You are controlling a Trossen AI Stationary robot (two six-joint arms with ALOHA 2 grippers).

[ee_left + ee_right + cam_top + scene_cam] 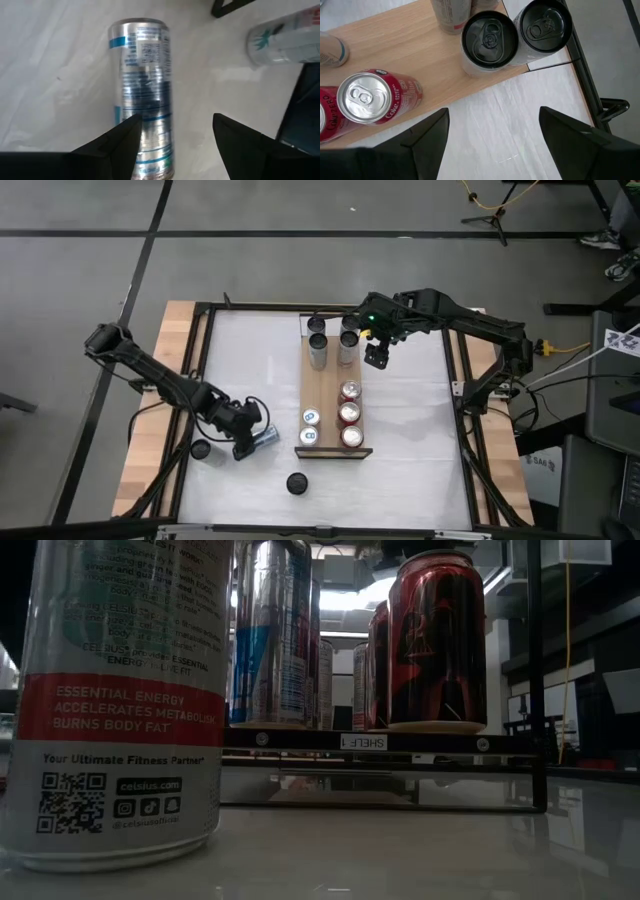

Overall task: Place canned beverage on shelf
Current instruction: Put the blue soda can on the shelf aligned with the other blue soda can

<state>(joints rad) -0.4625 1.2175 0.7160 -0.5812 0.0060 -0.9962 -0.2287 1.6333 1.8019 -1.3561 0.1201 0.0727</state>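
Silver-blue can [144, 95] lies flat at your open, empty left gripper [175, 137]; right gripper [376, 358], open and empty, sits at the shelf's [330, 385] three o'clock

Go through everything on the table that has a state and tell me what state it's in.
Long light-brown wooden shelf: partly filled.
Red cans: upright on shelf.
Silver-blue slim can: lying on table, unheld.
Left gripper: open over it.
Right gripper: open, empty, beside shelf.
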